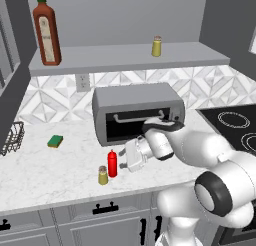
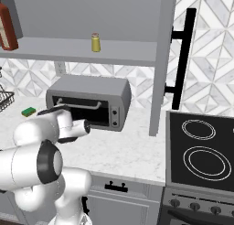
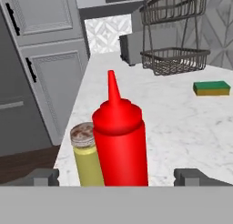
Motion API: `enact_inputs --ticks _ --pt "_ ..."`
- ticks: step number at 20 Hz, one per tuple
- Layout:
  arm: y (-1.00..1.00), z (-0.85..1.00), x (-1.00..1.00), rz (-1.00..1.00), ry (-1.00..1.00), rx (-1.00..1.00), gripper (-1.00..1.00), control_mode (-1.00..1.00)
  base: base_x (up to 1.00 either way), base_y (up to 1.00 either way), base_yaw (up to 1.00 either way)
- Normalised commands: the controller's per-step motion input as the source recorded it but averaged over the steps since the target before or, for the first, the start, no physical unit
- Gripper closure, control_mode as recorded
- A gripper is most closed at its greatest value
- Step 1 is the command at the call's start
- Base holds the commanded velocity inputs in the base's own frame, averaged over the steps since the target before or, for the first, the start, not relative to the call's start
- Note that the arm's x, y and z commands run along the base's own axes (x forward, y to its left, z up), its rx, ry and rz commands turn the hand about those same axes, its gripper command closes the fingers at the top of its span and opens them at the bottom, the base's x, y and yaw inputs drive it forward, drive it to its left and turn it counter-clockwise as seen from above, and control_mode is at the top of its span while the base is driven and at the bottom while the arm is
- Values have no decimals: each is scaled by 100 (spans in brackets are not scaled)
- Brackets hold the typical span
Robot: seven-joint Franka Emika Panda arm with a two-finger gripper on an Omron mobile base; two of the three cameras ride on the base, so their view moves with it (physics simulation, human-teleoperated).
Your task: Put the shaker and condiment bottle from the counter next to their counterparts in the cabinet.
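Note:
The red condiment bottle (image 1: 112,163) stands upright on the marble counter (image 1: 45,170), with the small olive shaker (image 1: 103,175) close by at its left front. My gripper (image 1: 121,159) is just right of the bottle, level with it and open. In the hand view the bottle (image 3: 119,141) and the shaker (image 3: 86,157) rise close up between the spread fingertips (image 3: 43,176); nothing is held. On the cabinet shelf (image 1: 130,57) stand the counterparts: a tall brown bottle (image 1: 46,32) at the left and a second shaker (image 1: 157,46) further right, the latter also in the right base view (image 2: 95,42).
A grey toaster oven (image 1: 137,112) sits on the counter right behind my hand. A green sponge (image 1: 55,140) and a wire basket (image 1: 12,137) lie to the left. A black cooktop (image 1: 235,125) is at the right. The cabinet's open door (image 2: 183,59) hangs right of the shelf.

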Motion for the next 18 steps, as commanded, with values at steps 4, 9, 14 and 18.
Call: enact_inputs --ticks 4,9,14,18 --pt "9 -9 9 4 5 14 -100 -100 0 0 0" --pt "12 -12 10 3 5 12 -100 -100 0 0 0" --pt "14 -14 8 3 5 11 -100 -100 0 0 0" --pt "16 -13 11 2 6 9 100 -100 0 0 0"
